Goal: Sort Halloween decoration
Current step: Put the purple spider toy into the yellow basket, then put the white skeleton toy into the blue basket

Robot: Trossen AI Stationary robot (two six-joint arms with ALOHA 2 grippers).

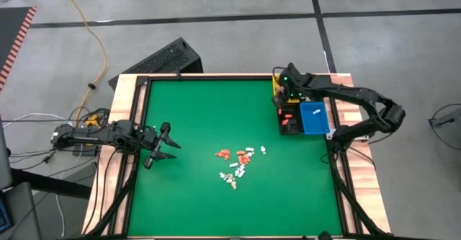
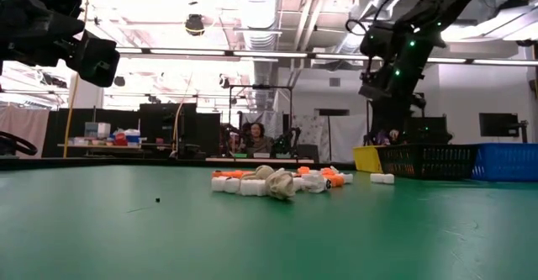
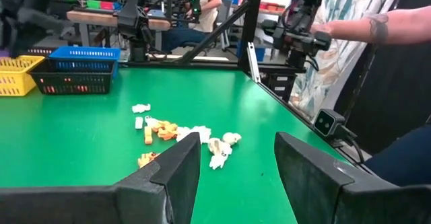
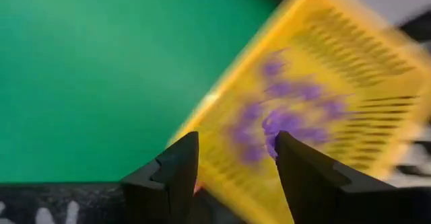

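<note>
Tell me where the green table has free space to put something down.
The mat is bare between the left gripper and the trinket pile, and along the far edge. It is crowded at the pile and near the bins under the right gripper.

Three bins stand together, one yellow bin (image 1: 276,89), one black bin (image 1: 289,120) and one blue bin (image 1: 314,118), and two arms; the trinkets (image 1: 235,162) cannot be counted.

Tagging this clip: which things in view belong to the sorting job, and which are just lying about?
Job:
- trinket pile, white and orange, mid-table
- purple trinkets in the yellow bin
- black bin, blue bin
- right gripper, open above the yellow bin
- left gripper, open, waiting at table's left

Lying about:
- yellow cable on the floor
- black case behind the table
</note>
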